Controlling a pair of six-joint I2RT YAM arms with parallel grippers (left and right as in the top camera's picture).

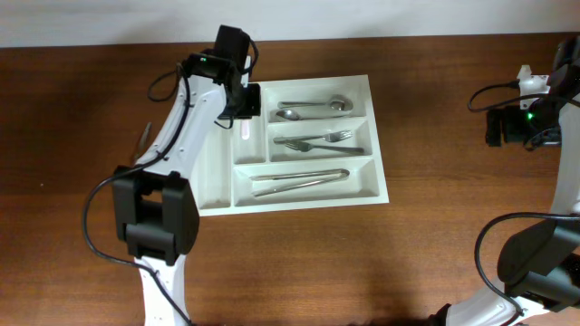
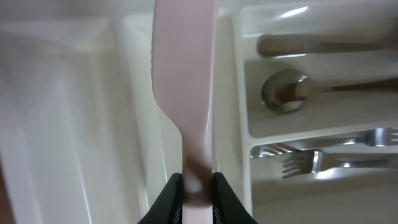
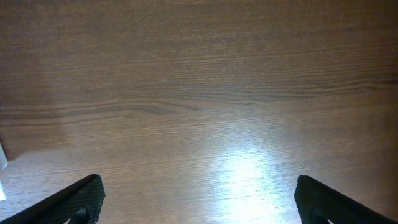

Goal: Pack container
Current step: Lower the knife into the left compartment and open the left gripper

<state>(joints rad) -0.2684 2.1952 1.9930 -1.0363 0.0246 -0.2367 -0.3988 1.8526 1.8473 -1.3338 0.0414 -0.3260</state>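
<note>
The tray [image 1: 213, 181] lies near the table's [image 1: 435, 244] far edge, left of centre. Our left hand [image 2: 193, 186] is pinched nearly closed on a pale knife [image 2: 183, 74] above the narrow slot beside the spoons [image 2: 283, 93] and forks [image 2: 311, 160], with the slot walls close on both sides. Our right hand [image 3: 199, 205] gapes wide, holding nothing, over bare wood near the right edge, well apart.

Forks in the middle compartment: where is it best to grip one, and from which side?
Take a fork at mid-handle, from straight above, jaws across it: it lies flat along the tray, whose walls block the sides.
</note>
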